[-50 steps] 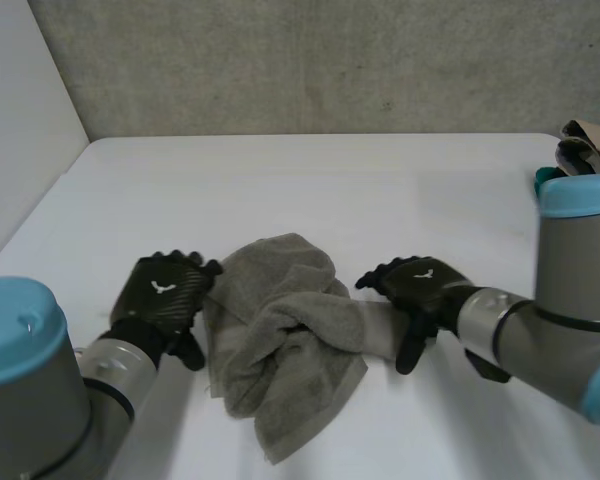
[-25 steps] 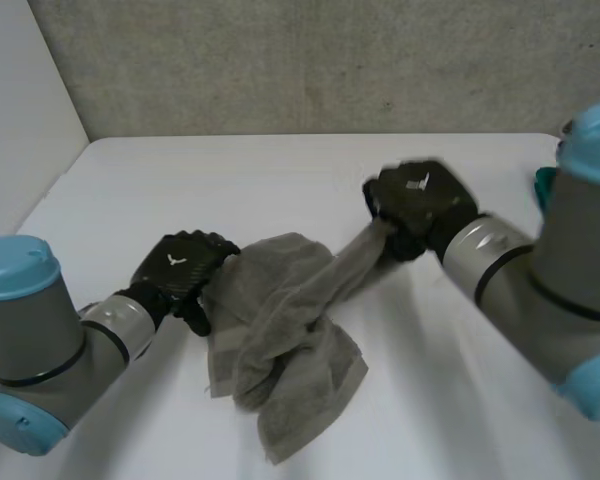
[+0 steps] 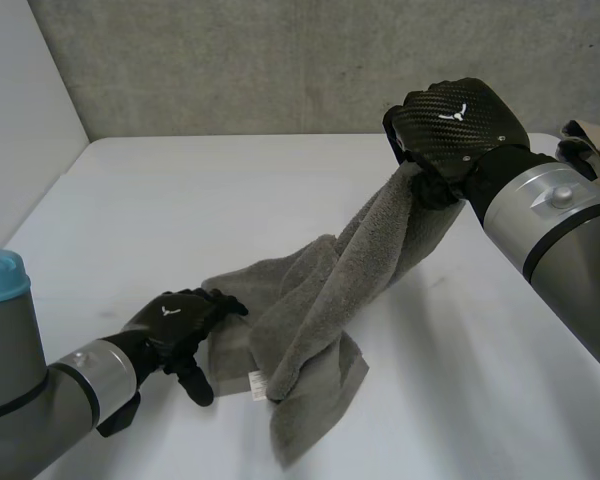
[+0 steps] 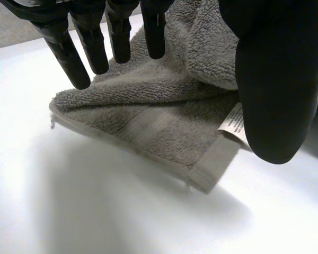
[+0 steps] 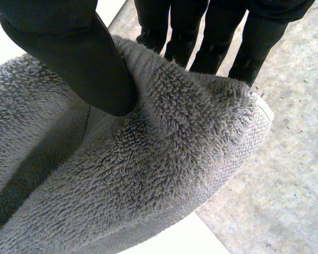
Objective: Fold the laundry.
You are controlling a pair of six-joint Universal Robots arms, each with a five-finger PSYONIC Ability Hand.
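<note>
**Halfway up, halfway down**

Nearest the camera, the left hand (image 3: 177,323) is lying on the white table (image 3: 230,190) at the near corner of a grey towel (image 3: 310,300), at the end of its grey arm (image 3: 80,380). From the head view it is touching the cloth's edge, and a small white label (image 3: 258,385) is showing just beside it. The left wrist view is adding what the head view is hiding: the fingers (image 4: 69,53) are reaching out straight and spread over the folded corner, while the thumb (image 4: 275,79) is standing apart on the other side, next to the label (image 4: 232,124). The hand is not closing on anything. Whether the fingertips are pressing the cloth or hanging just above it is hard to judge.

Further out, the towel's lower part is sitting bunched on the table, and a thick band of it is climbing slantwise into the air.

At the top of that band, the right hand (image 3: 455,125) is hanging above the table's far side, gripping the towel's upper end. Its wrist view is showing the grip closely: the thumb (image 5: 69,47) is digging into the looped pile (image 5: 148,174), pinching it against the fingers (image 5: 212,37) behind.

Beyond, a grey concrete wall (image 3: 280,60) is closing off the table.
</note>
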